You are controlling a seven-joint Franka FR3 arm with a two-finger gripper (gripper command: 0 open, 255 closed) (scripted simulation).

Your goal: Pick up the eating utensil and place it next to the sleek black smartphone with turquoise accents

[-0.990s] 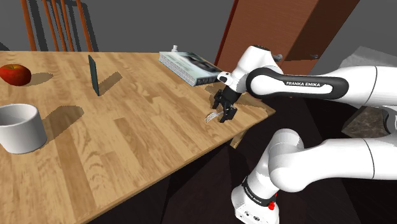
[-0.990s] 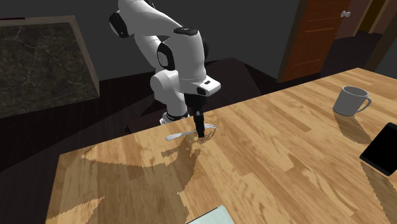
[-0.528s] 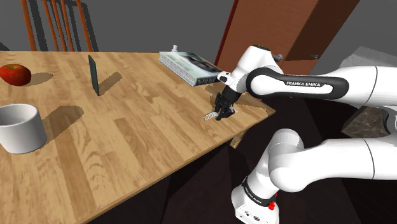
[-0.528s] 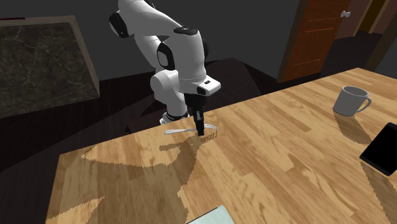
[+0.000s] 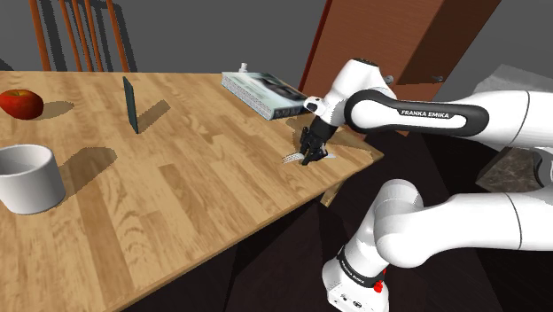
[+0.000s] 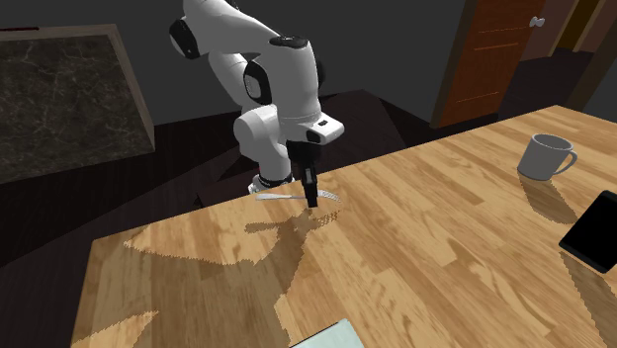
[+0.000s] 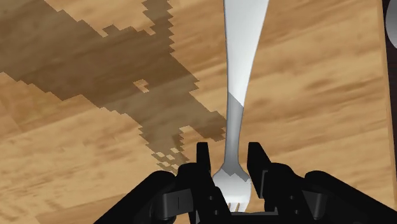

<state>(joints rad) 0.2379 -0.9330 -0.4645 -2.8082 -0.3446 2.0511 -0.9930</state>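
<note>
Gripper (image 7: 230, 153) pinching the fork (image 7: 245, 38) at its neck, just behind the tines; handle points away.
Shoulder view: fork right of centre, near the wooden table's (image 5: 195, 177) edge; phone (image 5: 130, 105) well apart, upper left.

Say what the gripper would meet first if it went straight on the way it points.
The wooden table top, most likely. The gripper points down at it, shut on the fork, so the fork would touch the wood first; how near is unclear.
</note>
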